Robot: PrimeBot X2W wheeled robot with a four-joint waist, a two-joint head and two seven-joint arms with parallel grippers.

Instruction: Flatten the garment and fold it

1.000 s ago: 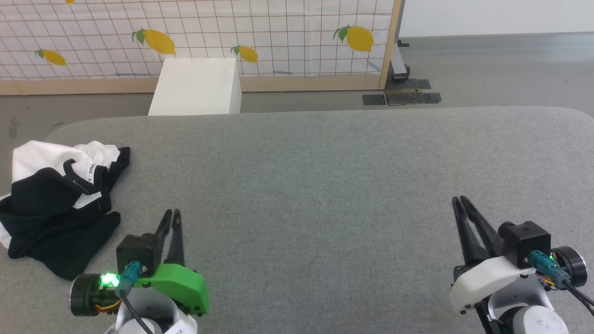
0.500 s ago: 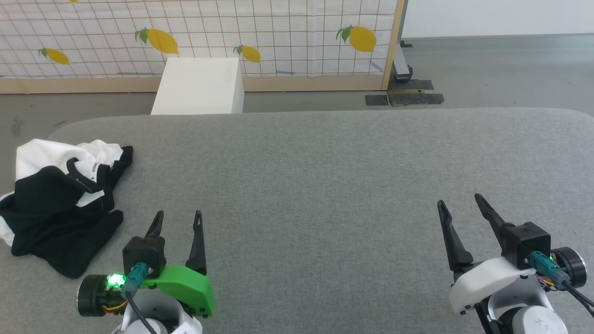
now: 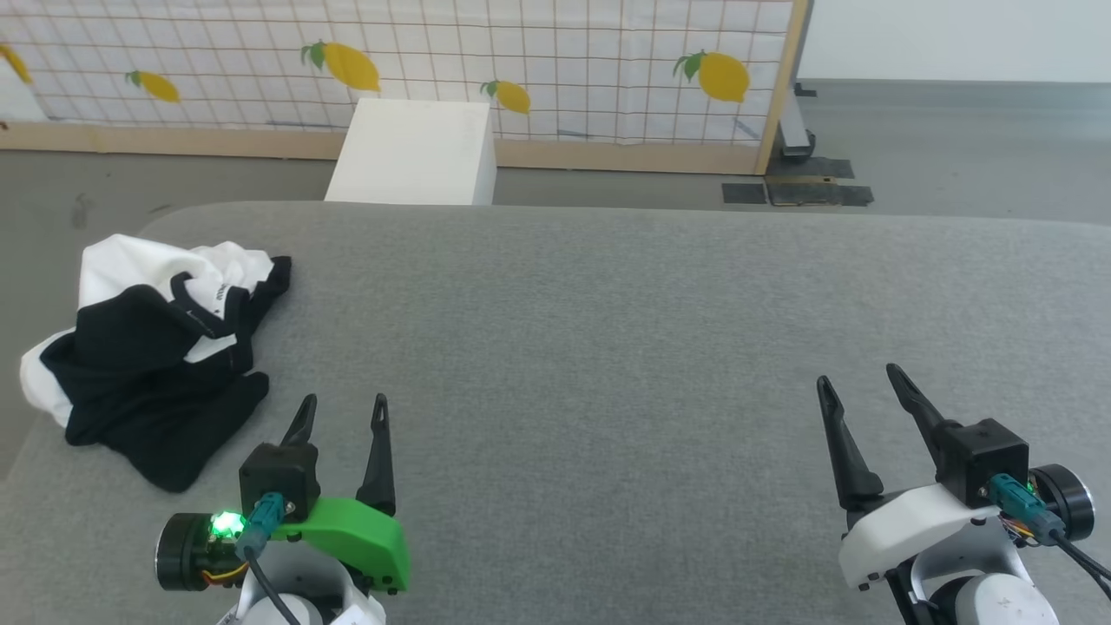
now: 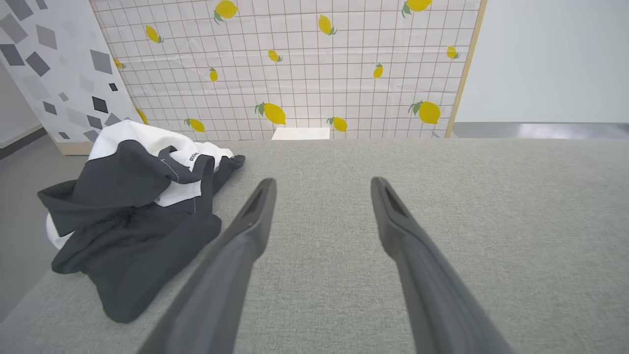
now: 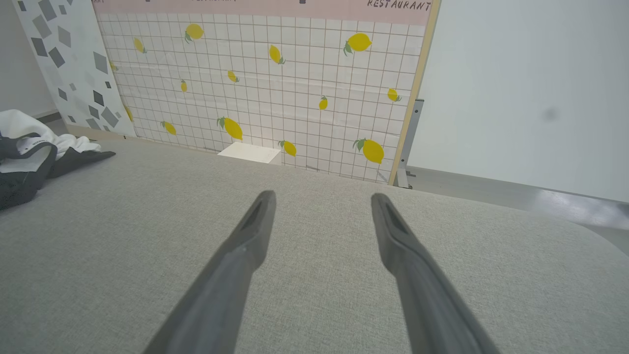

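Two empty, spread wide: left end effector point(image 3: 344, 404), right end effector point(image 3: 857, 376) | shirt point(image 3: 156, 365) crumpled at tabletop point(image 3: 608, 330) left edge | risk: pinching bunched layers may drag it overboard.

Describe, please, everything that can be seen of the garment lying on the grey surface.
The garment is a soft fabric shirt, white with black parts, and a white band with small dark lettering. It lies crumpled in a heap, unfolded, at the far left of the grey padded surface, near its edge. Only the surface touches it; the left end effector stands open beside it, apart.
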